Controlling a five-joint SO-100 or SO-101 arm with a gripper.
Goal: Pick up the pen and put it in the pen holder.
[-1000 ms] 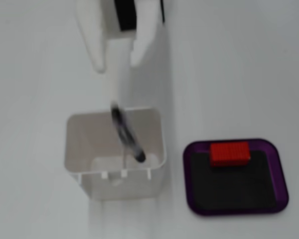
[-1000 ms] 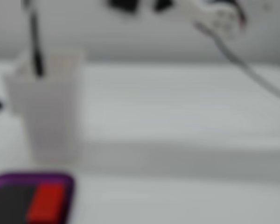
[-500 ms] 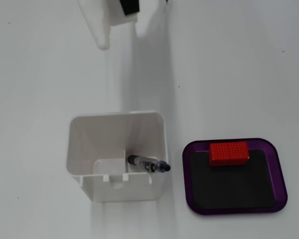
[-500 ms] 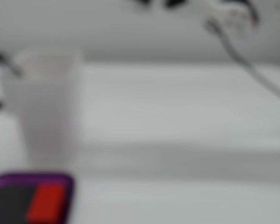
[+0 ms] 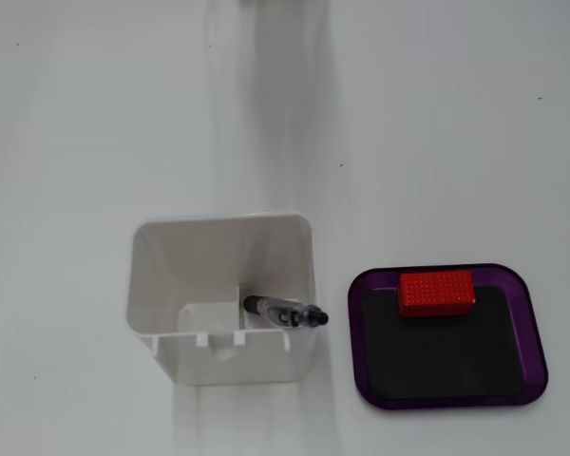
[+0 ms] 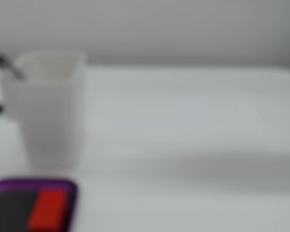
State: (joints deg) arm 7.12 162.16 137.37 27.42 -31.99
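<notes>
Purple tray [image 6: 34,186] with its red block [image 6: 48,208] fills the blurred fixed view's foreground, just before the white pen holder [image 6: 48,106].

From above, the pen [image 5: 285,312] already leans inside the holder's right rim, tip poking over it.

The pincer barely shows; the task looks finished.
</notes>
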